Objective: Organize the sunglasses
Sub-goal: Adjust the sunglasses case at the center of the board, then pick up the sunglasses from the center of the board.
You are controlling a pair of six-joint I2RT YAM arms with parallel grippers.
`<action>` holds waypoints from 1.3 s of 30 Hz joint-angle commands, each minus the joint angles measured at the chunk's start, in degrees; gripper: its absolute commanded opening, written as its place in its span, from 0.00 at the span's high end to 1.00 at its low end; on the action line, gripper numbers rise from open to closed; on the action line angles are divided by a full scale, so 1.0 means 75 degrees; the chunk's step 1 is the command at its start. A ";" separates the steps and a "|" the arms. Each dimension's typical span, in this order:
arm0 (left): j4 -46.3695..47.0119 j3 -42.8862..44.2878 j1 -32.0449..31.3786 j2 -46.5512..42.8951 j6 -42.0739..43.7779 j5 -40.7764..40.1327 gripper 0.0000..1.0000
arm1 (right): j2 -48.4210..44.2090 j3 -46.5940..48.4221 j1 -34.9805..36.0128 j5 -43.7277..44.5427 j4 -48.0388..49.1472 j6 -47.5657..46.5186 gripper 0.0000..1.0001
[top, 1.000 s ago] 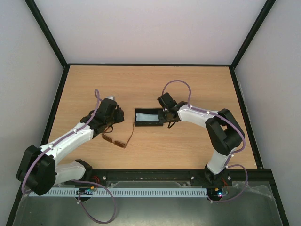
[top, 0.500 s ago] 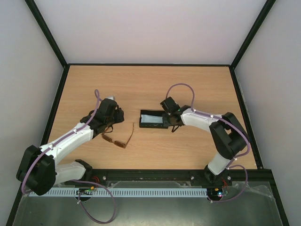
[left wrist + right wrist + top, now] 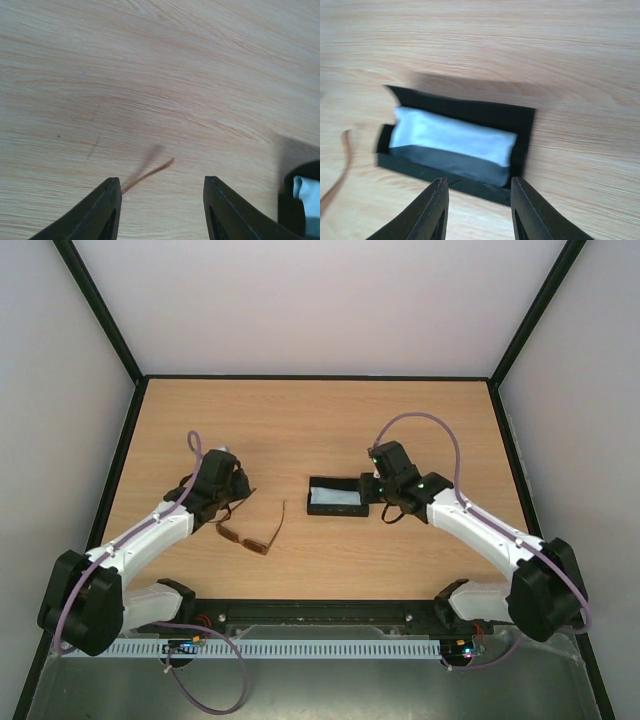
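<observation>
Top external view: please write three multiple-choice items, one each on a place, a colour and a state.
1. Where do the sunglasses lie relative to the black case?
A) inside it
B) on the table, to its left
C) on top of it

2. What colour is the cloth in the case?
A) light blue
B) red
C) yellow

3. The case is:
A) shut
B) open
C) standing on end

Answers:
1 B, they rest on bare wood left of the case.
2 A, the right wrist view shows pale blue.
3 B, its flap is folded back and the cloth shows.
</observation>
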 commanded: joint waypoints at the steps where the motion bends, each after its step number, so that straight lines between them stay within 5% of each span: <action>1: 0.0356 -0.0160 0.0393 -0.0037 -0.0023 -0.0281 0.56 | -0.0310 0.0306 0.0600 -0.0977 -0.0442 0.0267 0.64; 11: 0.0947 -0.0099 0.1015 0.1120 0.0015 -0.0147 0.96 | 0.0827 0.0536 0.2417 -0.1100 0.0326 0.0943 0.64; 21: 0.1163 -0.0476 0.1008 0.1108 -0.0020 0.0140 0.97 | 0.2049 0.1183 0.3039 -0.1107 0.0554 0.1190 0.57; 25: 0.0947 -0.0571 0.1006 0.0699 -0.0045 0.0172 0.88 | 0.2766 0.1503 0.3198 -0.1400 0.0772 0.1511 0.49; 32: 0.0414 -0.0424 0.1053 -0.0363 0.0050 0.0365 0.43 | 0.3817 0.2284 0.3542 -0.1406 0.0664 0.1894 0.36; 39: 0.0134 -0.0364 0.1250 -0.1007 0.0189 0.0670 0.39 | 0.4204 0.2630 0.3586 -0.1082 0.0513 0.2150 0.33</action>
